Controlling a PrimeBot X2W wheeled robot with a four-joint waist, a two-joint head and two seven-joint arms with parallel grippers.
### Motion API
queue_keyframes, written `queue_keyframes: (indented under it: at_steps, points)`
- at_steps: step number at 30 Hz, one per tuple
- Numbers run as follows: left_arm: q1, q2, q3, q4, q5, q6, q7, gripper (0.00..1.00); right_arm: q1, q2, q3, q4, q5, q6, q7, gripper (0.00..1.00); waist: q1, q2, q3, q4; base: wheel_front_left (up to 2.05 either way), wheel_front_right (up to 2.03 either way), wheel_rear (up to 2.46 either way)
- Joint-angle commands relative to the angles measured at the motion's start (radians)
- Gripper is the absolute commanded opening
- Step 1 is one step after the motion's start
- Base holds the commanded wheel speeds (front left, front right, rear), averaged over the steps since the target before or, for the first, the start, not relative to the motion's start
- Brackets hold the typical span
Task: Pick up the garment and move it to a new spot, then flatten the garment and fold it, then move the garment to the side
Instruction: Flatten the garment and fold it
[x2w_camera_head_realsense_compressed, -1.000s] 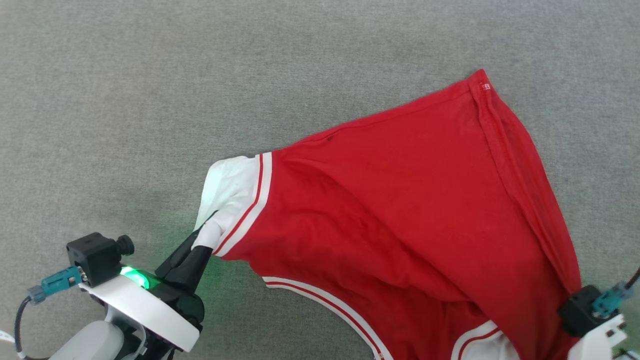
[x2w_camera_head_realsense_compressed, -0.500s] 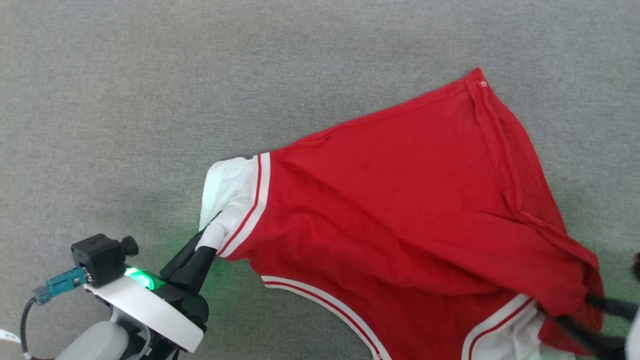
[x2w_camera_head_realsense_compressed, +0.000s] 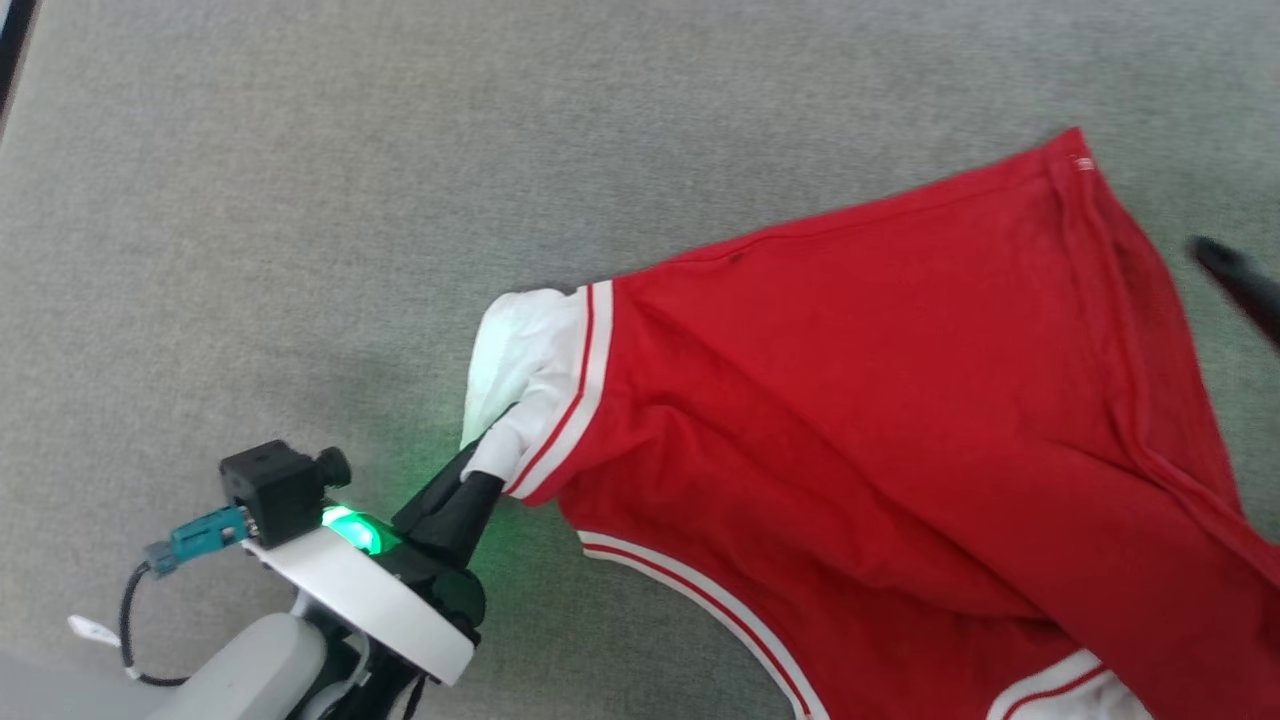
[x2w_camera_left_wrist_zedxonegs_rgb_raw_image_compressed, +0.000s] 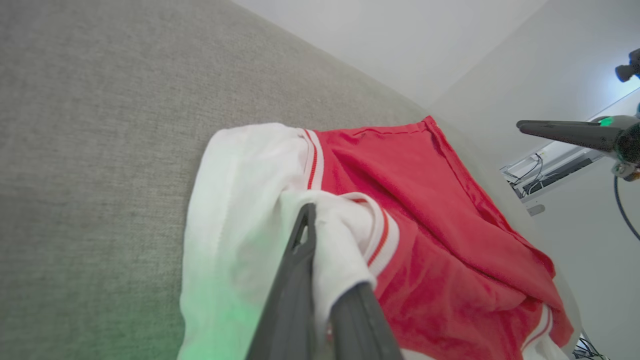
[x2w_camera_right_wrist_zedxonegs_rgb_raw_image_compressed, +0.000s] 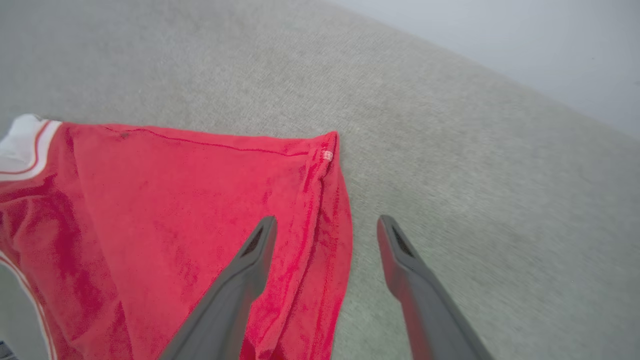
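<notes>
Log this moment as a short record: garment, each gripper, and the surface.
garment: red T-shirt, spread out but wrinkled, not folded
left gripper: shut on the white sleeve end
right gripper: open, holding nothing, near the hem corner with the tag
surface: grey fabric, garment lying on it

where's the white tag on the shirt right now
In the head view the white tag sits at the upper right corner of the garment; in the right wrist view it lies just ahead of the open right gripper.
</notes>
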Motion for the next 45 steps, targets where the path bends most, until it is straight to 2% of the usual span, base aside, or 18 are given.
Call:
queue_keyframes:
  at_steps: [1, 8, 15, 16, 17, 18, 19, 25, 32, 37, 45]
  points:
    - [-0.013, -0.008, -0.005, 0.007, 0.001, -0.005, -0.004, 0.00, -0.038, 0.017, 0.052, 0.053, -0.023, 0.000, -0.017, 1.00, 0.0000, -0.0001, 0.012, 0.017, 0.00, 0.00, 0.00]
    - [-0.066, -0.039, -0.050, 0.027, -0.004, -0.007, -0.005, 0.00, -0.225, -0.017, 0.284, 0.340, -0.142, 0.000, -0.042, 1.00, 0.0000, -0.0001, 0.033, 0.068, 0.00, 0.00, 0.00]
    - [-0.084, -0.058, -0.072, 0.042, -0.019, -0.007, -0.007, 0.00, -0.255, -0.047, 0.426, 0.497, -0.120, 0.000, -0.019, 1.00, 0.0000, -0.0001, 0.048, 0.081, 0.00, 0.00, 0.00]
    - [-0.085, -0.060, -0.072, 0.044, -0.020, -0.007, -0.007, 0.00, -0.251, -0.050, 0.447, 0.505, -0.111, 0.000, -0.006, 0.71, 0.0000, -0.0001, 0.049, 0.080, 0.00, 0.00, 0.00]
    - [-0.086, -0.062, -0.072, 0.046, -0.022, -0.007, -0.007, 0.00, -0.247, -0.052, 0.464, 0.511, -0.102, 0.000, -0.001, 0.27, 0.0000, -0.0001, 0.049, 0.078, 0.00, 0.00, 0.00]
    - [-0.088, -0.064, -0.073, 0.049, -0.023, -0.007, -0.007, 0.00, -0.249, -0.051, 0.471, 0.519, -0.094, 0.000, -0.004, 0.04, 0.0000, -0.0001, 0.047, 0.077, 0.00, 0.00, 0.00]
    - [-0.090, -0.066, -0.075, 0.051, -0.027, -0.007, -0.006, 0.00, -0.250, -0.049, 0.477, 0.527, -0.087, 0.000, -0.008, 0.00, 0.0000, -0.0001, 0.043, 0.075, 0.00, 0.00, 0.00]
    - [-0.145, -0.014, -0.130, 0.104, -0.027, -0.007, -0.006, 0.00, -0.318, -0.050, 0.450, 0.523, -0.073, 0.000, -0.098, 0.00, 0.0000, -0.0001, 0.000, 0.051, 0.00, 0.00, 0.00]
    - [-0.322, 0.066, -0.149, 0.130, -0.064, -0.007, 0.019, 0.00, -0.437, 0.015, 0.338, 0.591, -0.081, 0.000, -0.249, 0.00, 0.0000, -0.0001, -0.043, -0.002, 0.00, 0.00, 0.00]
    - [-0.604, 0.083, -0.120, 0.204, -0.129, -0.006, 0.068, 0.00, -0.609, 0.091, 0.210, 0.693, -0.123, 0.000, -0.362, 0.00, 0.0000, -0.0001, -0.009, -0.063, 0.00, 0.00, 0.00]
    - [-1.032, 0.051, 0.031, 0.423, -0.239, -0.004, 0.072, 0.00, -0.965, 0.211, 0.065, 0.890, -0.264, -0.001, -0.541, 0.00, 0.0000, -0.0001, 0.088, -0.158, 0.00, 0.00, 0.00]
